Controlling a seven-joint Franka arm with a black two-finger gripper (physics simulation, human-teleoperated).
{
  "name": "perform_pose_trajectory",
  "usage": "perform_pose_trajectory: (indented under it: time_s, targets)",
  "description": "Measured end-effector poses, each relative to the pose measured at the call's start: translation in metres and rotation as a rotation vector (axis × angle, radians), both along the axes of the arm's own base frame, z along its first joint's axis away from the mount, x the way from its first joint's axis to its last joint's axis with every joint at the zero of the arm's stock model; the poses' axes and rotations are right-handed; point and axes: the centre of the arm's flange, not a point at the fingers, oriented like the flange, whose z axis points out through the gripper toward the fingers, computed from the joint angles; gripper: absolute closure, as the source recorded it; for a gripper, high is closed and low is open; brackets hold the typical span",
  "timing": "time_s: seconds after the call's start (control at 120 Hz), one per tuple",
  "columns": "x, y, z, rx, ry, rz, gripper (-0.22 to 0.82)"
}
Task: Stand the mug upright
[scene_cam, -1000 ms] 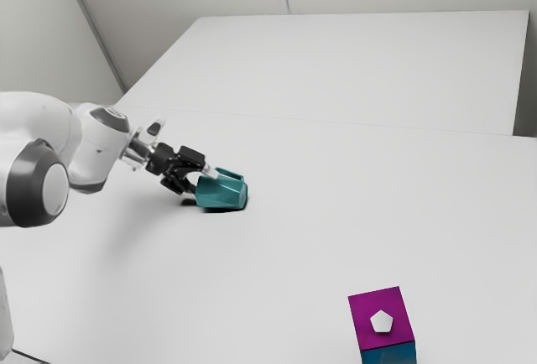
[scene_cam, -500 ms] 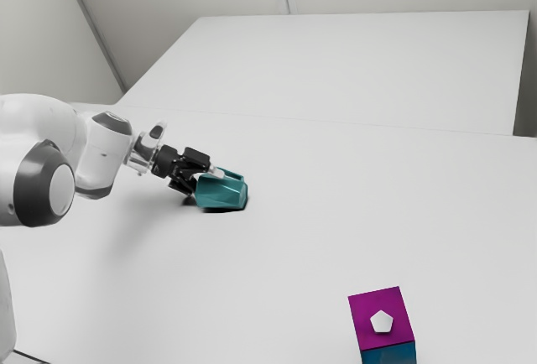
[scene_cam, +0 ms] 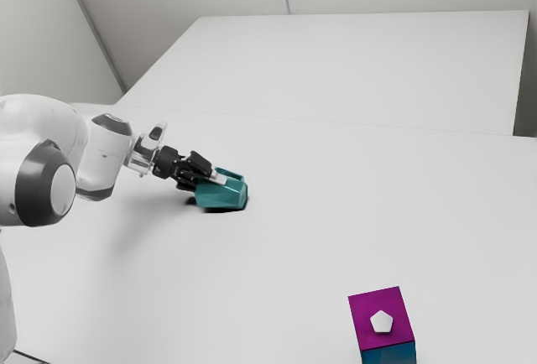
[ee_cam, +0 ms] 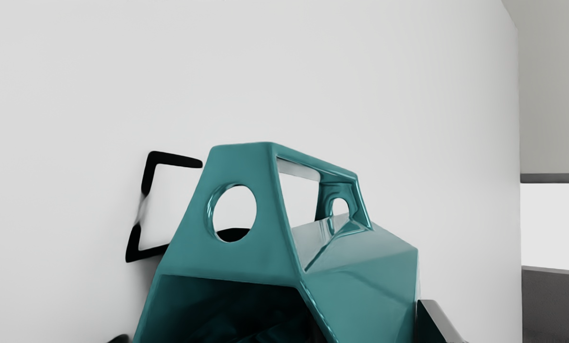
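The teal mug lies on its side on the white table, its mouth toward my hand and its handle on the upper side. My gripper reaches it from the exterior view's left, low at the mouth end. In the wrist view the faceted mug shows its dark opening and angular handle. The gripper has one finger pad against a side wall and a dark fingertip at the opposite wall, so it is shut on the mug's body. The lower part of that second finger is hidden.
A magenta and blue cube with a white pentagon on top stands far from the mug, near the exterior view's bottom edge. The white table extends around both, with a pale raised panel or wall behind.
My hand has moved slightly toward the exterior view's right, over the mug's mouth end. The fingers have come together from wide open onto the mug, which has not visibly moved.
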Motion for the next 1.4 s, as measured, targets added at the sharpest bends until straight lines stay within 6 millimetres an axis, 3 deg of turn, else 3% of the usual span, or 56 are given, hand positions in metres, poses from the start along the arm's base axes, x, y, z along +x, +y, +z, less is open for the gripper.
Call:
perform_pose_trajectory:
  time_s: [0.175,0.433,0.6,0.725,0.842,0.958,1.225,1.4]
  targets:
    - [0.002,-0.004,0.003,-0.005,-0.014,-0.005,0.66]
    - [0.007,-0.011,0.024,-0.003,-0.059,-0.016,0.74]
    - [0.009,-0.018,0.054,-0.001,-0.11,-0.033,0.76]
    - [0.007,-0.022,0.092,0.031,-0.16,-0.068,0.77]
    - [0.002,-0.038,0.136,0.162,-0.199,-0.165,0.77]
    - [-0.002,-0.049,0.157,0.348,-0.203,-0.263,0.77]
    - [0.005,-0.086,0.16,0.744,-0.185,-0.478,0.77]
    - [0.001,-0.098,0.145,0.864,-0.158,-0.527,0.77]
